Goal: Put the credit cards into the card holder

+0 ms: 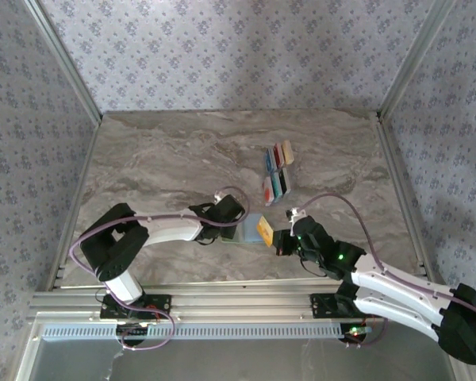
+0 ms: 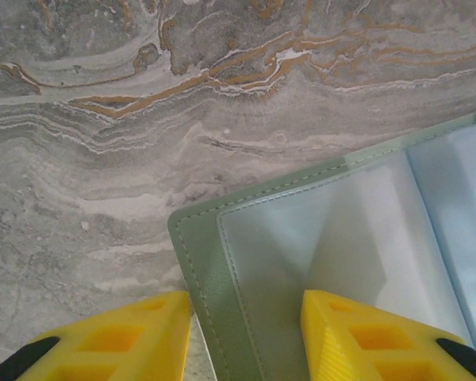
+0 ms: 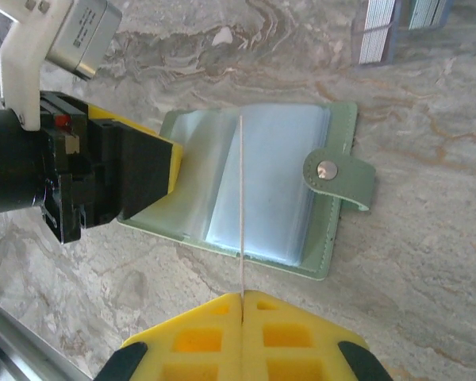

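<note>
The card holder lies open on the marble table, a pale green cover with clear sleeves and a snap tab. My left gripper is open and straddles the holder's left corner: one yellow finger is over the table, the other over a sleeve. My right gripper is shut on a tan credit card, which shows edge-on as a thin line above the open sleeves. Several more credit cards stand further back.
The remaining cards sit upright in a small clear rack beyond the holder. Aluminium frame posts and patterned walls bound the table; the rail runs along the near edge. Bare marble lies to the left and at the back.
</note>
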### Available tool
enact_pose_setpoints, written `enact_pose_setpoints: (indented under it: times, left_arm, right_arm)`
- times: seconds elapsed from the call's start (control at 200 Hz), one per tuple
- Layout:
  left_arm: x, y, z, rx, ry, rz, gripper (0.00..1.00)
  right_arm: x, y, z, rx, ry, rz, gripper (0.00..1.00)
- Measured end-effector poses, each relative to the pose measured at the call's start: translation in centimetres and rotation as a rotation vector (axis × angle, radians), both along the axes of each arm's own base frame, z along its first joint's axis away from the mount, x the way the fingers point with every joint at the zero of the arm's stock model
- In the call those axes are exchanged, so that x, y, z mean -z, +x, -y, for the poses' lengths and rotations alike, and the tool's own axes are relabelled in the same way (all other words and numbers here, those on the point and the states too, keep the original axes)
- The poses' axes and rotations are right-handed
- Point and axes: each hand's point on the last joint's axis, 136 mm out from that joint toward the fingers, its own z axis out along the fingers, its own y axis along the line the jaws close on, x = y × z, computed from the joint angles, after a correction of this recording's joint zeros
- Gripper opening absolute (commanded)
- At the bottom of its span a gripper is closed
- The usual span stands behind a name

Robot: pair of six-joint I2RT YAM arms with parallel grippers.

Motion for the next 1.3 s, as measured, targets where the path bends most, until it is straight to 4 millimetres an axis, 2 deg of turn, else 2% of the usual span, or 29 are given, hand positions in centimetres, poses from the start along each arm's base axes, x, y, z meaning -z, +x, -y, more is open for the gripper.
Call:
enact_pose_setpoints:
  times: [0.25, 0.59, 0.725, 1.039, 1.299]
  left_arm:
    - [0.0, -0.1, 0.1, -0.006, -0.002, 0.013, 0.38]
    - [0.2, -0.1, 0.2, -0.019, -0.013, 0.031, 0.34]
    - [0.2, -0.1, 0.2, -0.025, -0.019, 0.031, 0.34]
    - [0.2, 0.0, 0.2, -0.025, -0.028, 0.038, 0.34]
    - [0.3, 0.0, 0.2, -0.026, -0.031, 0.040, 0.34]
  right_arm:
    - [-0.2, -0.2, -0.9, -0.032, 0.030, -0.006, 0.00]
    - [2.5, 0.2, -2.6, -0.068, -0.009, -0.085, 0.00]
    - [2.3, 0.8, -3.4, -0.075, 0.008, -0.094, 0.00]
    - [2.8, 2.1, -3.2, -0.035, 0.033, -0.128, 0.00]
    - [2.4, 2.5, -4.0, -0.046, 0.079, -0.125, 0.00]
